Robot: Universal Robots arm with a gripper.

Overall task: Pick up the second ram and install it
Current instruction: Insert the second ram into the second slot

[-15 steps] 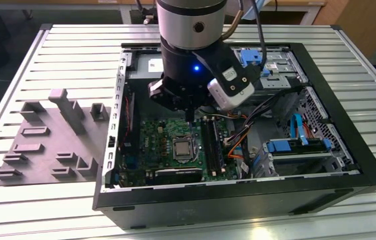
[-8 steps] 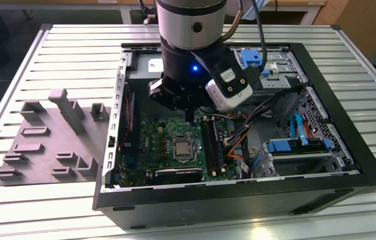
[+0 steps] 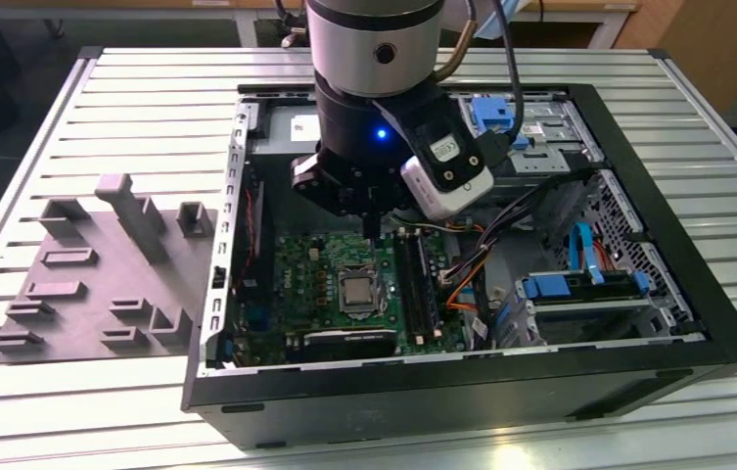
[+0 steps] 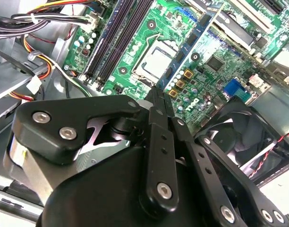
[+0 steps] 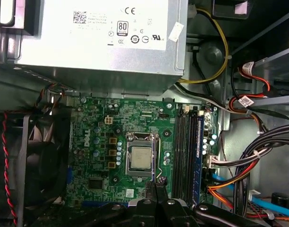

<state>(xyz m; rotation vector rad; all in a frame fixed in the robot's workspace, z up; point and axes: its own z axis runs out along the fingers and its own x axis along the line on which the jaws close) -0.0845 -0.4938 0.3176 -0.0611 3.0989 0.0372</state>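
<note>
Ext. view's left: grey tray (image 3: 94,284) on slatted worktop (image 3: 146,98), just beside the open PC case (image 3: 473,392). Mid: claw (image 3: 368,229) hangs inside the case over the green board (image 3: 309,284), fingers pressed together w/ a thin ram stick betw. them, tips above the processor (image 3: 357,292). Just to ext. view's right: memory slots (image 3: 417,282) w/ long dark strips. Further right: coloured cables (image 3: 473,279).

Arm (image 3: 375,59) vert., claw (image 4: 158,97) aimed down, pinched tight.
</note>
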